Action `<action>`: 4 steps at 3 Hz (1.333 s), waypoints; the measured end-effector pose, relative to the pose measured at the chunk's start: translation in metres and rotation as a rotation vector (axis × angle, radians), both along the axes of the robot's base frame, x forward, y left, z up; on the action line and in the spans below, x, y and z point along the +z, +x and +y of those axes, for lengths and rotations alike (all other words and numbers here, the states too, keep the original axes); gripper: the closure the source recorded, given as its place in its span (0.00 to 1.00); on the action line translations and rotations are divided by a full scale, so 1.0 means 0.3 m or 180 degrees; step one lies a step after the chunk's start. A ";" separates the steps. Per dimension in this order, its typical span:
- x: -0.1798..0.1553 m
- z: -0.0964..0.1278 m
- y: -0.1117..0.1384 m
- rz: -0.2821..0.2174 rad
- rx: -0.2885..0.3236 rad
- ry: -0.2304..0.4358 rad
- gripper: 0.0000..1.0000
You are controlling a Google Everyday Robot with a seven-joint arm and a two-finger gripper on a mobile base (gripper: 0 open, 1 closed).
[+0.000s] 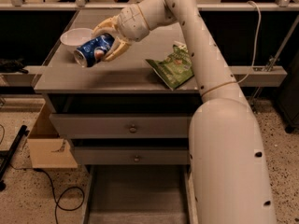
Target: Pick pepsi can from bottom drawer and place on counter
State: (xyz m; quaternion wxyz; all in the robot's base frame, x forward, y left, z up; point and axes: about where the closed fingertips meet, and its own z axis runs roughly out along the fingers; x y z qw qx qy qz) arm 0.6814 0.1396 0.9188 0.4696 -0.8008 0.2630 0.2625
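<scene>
**Camera view: can over the counter, set-down pending**

Camera view shows the placing step in hand. The gripper sits in the upper left of the frame, its pale fingers closed around the pepsi can. The can is tilted, with its silver end pointing down and to the left. It appears to hang just above the counter rather than rest on it, though the angle makes it hard to say whether the low end touches.

A white bowl stands just behind and to the left of the can. A green chip bag lies well apart, toward the right of the counter. The bottom drawer stands open at the lower edge of the frame, and what shows of its floor is bare.

With the can out of the drawer, what seems left is the release. The next move probably calls for:

- turning the wrist to bring the can upright, or laying it down flat
- lowering it onto the bare grey surface in front of the bowl
- spreading the fingers only once the can is supported, since a tilted can let go early could roll toward the near edge
</scene>
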 end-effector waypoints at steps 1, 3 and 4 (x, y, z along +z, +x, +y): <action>0.015 -0.012 -0.007 0.0002 0.0014 0.0158 1.00; -0.016 0.013 -0.001 0.0207 0.0052 0.0130 1.00; -0.035 0.025 0.008 0.0452 0.0061 0.0109 1.00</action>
